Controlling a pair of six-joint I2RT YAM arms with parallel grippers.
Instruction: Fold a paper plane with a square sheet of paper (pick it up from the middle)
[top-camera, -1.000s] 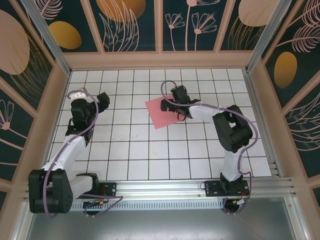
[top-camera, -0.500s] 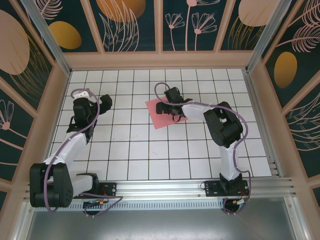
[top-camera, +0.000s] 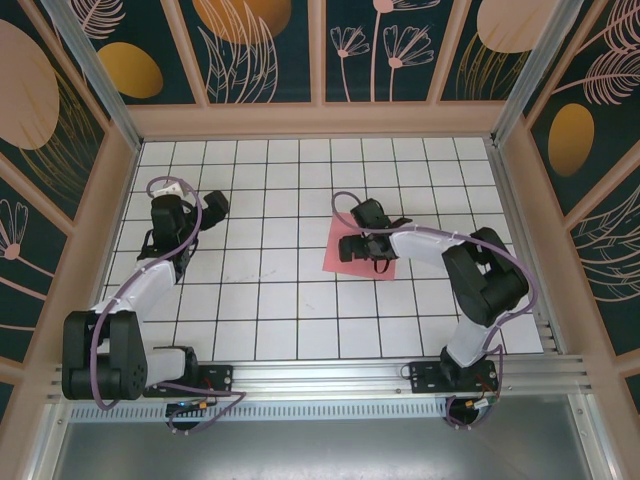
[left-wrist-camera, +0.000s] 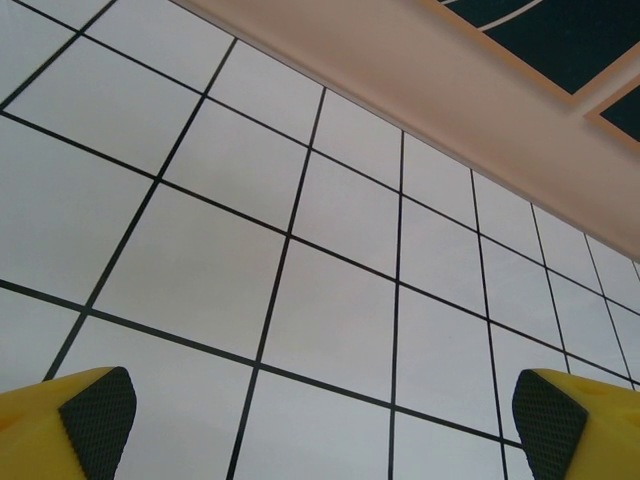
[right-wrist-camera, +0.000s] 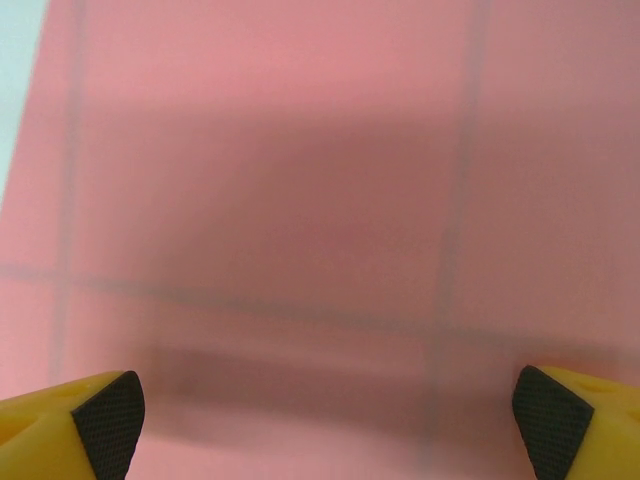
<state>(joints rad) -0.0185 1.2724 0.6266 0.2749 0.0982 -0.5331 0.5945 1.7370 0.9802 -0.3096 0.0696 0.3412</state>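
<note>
- right gripper (right-wrist-camera: 327, 425): yellow fingers (right-wrist-camera: 100, 430) with black pads are spread wide with nothing pinched between them, the same spread as a second ago.
- change vs a second ago, top view: right gripper (top-camera: 362, 245) has come right and toward the arm bases, and its elbow has swung out to the right.
- the thin pink-red square sheet of paper (top-camera: 333, 258) has shifted the same way, a little right and nearer.
- left gripper (left-wrist-camera: 320, 420): fingers spread wide and empty, over the bare white grid-tiled table (left-wrist-camera: 330, 300). In the top view it has barely moved, on the left side, well apart from the sheet.
- sheet vs fingers, right wrist view: the sheet lies flat under and between both fingers and runs past each of them. Grid lines show through it. A sliver of table shows at the top-left corner.
- sheet location: right of the table's centre, skewed to the grid, under the right gripper.
- hard to read: in the top view the gripper covers the sheet's middle and far-right part. The right wrist view is blurred and the fingertips are cut off at the bottom edge, so I cannot tell whether they touch the paper.
- left wrist view: the peach-coloured back wall trim (left-wrist-camera: 450, 90) runs across the top, and its fingers are cut off at the bottom edge.
</note>
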